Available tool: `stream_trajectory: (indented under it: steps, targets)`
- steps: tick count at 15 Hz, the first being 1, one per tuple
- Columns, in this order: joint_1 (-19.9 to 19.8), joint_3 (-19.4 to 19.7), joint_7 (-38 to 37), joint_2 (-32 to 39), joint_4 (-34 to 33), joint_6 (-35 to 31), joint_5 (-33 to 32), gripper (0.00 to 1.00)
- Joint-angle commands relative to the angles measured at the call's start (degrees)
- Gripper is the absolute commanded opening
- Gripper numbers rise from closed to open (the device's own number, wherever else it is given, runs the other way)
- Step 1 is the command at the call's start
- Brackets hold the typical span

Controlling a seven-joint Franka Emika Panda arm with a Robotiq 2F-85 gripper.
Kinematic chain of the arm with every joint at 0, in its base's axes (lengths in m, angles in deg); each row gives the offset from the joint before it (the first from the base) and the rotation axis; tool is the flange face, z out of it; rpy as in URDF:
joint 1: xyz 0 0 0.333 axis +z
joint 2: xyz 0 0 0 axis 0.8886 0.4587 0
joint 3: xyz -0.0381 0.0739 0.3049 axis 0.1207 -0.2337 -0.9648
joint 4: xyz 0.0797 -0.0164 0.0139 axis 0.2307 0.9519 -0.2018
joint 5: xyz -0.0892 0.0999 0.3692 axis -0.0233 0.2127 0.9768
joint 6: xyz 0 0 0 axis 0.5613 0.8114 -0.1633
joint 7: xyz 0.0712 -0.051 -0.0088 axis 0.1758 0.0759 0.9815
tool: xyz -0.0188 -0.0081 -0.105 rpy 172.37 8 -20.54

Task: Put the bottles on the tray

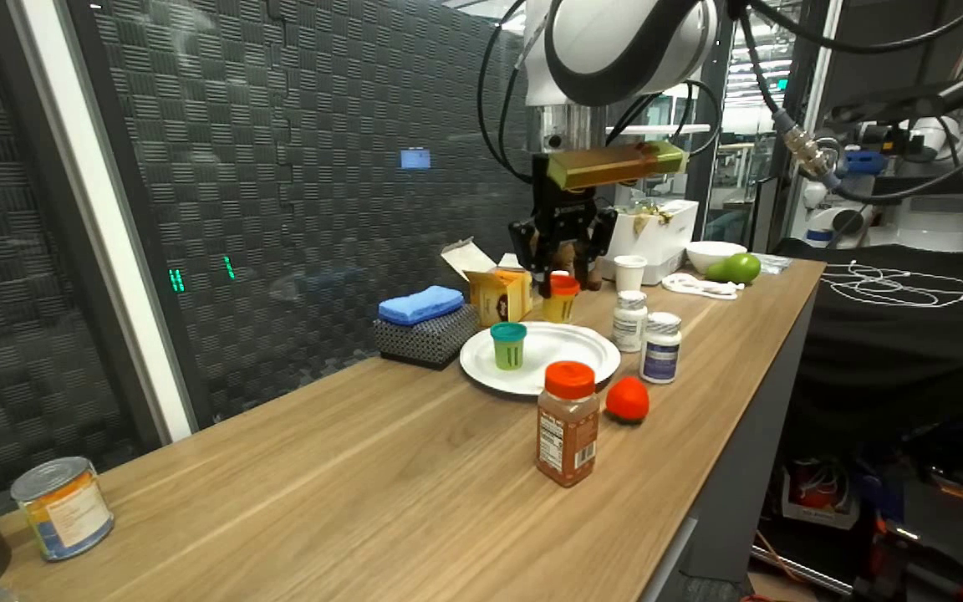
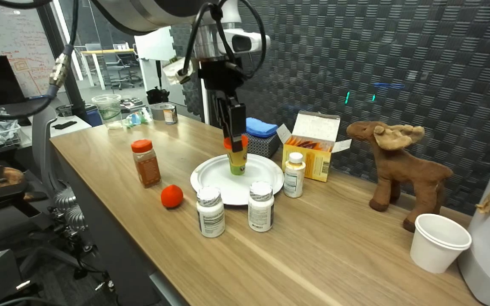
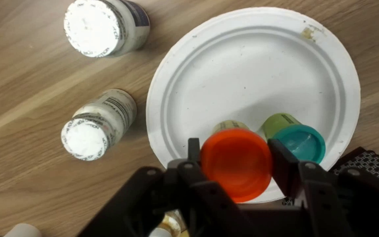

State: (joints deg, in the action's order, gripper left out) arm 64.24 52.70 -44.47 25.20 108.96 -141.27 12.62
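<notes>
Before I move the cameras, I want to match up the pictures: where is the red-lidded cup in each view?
In an exterior view: the red-lidded cup is just right of centre.
In an exterior view: the red-lidded cup is almost at the centre.
Wrist view: the red-lidded cup is below and right of centre, seen from above in the hand.
Shared landmark: the plate, in all three.

This looks like a robotics lab beside office space. At the top of an exterior view, a white robot arm (image 1: 603, 42) hangs over the bench (image 1: 323, 502), with a metal cable connector (image 1: 802, 145) at upper right. In an exterior view, the upper left shows a written-on whiteboard (image 2: 17, 32), a desk (image 2: 106, 52) and chairs (image 2: 118, 68).
</notes>
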Motion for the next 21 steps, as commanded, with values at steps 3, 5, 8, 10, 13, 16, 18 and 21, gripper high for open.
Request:
stream_trajectory:
  steps: [3,5,8,10,13,16,18,21]
  targets:
    - [-0.7,0.5,1.9,6.2,-6.5,-0.4,2.1,0.29]
    - [-0.7,0.7,2.1,8.2,-8.6,-0.1,2.3,0.29]
    - [-0.6,1.1,2.0,10.6,-11.0,0.3,2.4,0.29]
    - [-0.6,1.4,1.8,11.9,-12.2,0.5,2.4,0.29]
    - [-1.0,1.6,2.5,13.2,-13.4,0.6,3.6,0.29]
    - [-1.1,1.5,3.5,13.9,-14.3,0.7,5.2,0.29]
    - [-1.0,1.6,3.6,14.5,-15.1,1.0,5.6,0.29]
    - [-0.8,1.9,3.4,15.3,-16.1,1.6,5.4,0.29]
